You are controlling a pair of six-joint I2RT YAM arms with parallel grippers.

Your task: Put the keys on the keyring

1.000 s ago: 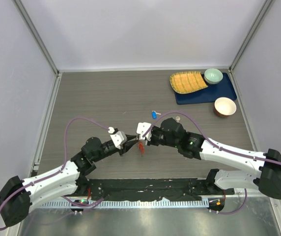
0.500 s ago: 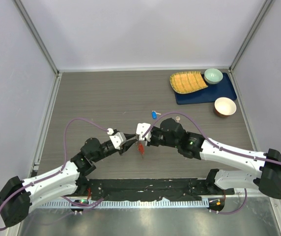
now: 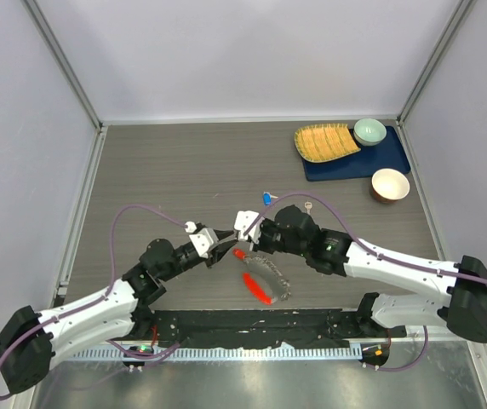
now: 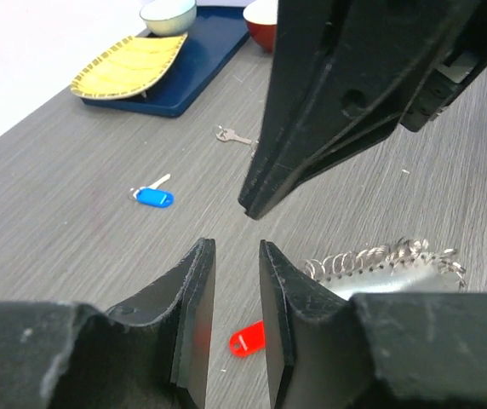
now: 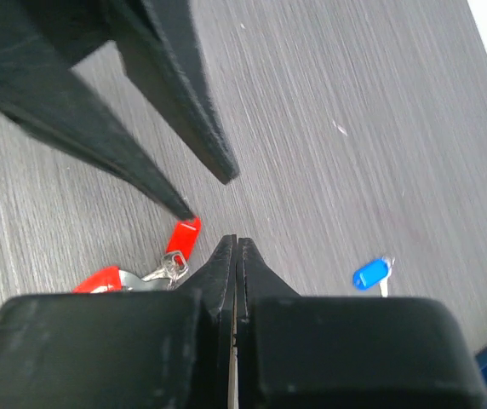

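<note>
Keyring [image 3: 271,273], a silvery chain loop with red oblong fob [image 3: 259,288], lying flat on the worktop [image 3: 158,170] just beneath both end effectors. Red-headed key [image 5: 182,237] at its upper end, threaded or merely touching not discernible; blue-headed key [image 3: 266,198] and plain silver key [image 3: 309,205] loose, well apart toward the far side; black-headed key not made out. Left end effector [image 4: 233,251] with jaws slightly parted and empty above the red-headed key, right end effector [image 5: 235,243] pinched closed on nothing close by. Judged a regrasp step, calling next for lifting and steadying the loop before fetching a loose key.
</note>
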